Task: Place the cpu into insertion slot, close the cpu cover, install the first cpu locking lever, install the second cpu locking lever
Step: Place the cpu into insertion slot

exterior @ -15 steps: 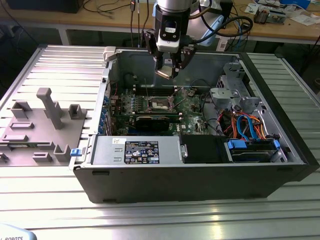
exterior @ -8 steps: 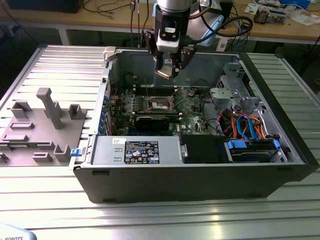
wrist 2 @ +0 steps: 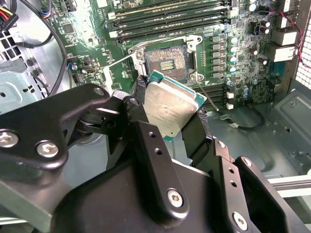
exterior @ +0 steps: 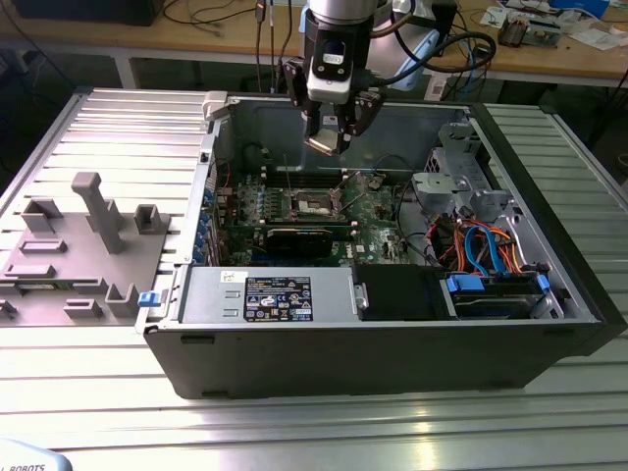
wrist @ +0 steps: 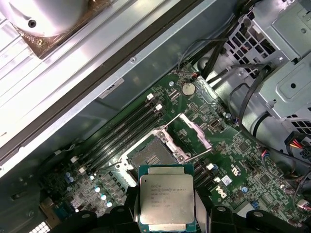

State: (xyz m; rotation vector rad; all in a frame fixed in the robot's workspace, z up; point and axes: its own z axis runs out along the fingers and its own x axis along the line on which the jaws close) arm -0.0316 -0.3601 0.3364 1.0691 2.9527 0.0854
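Cpu (wrist: 167, 201) hangs metal top up, clamped by opposite edges in the hand (wrist: 167, 216), well above the insertion slot (wrist: 150, 155), whose dark centre lies bare because the cpu cover (wrist: 197, 136) stands swung open beside it, leaving the chip's way down free.

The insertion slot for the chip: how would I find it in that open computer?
Inside the open black metal computer case, find the green motherboard. At its middle sits the small square silver-rimmed insertion slot, dark-centred unlike the long black memory slots beside it.
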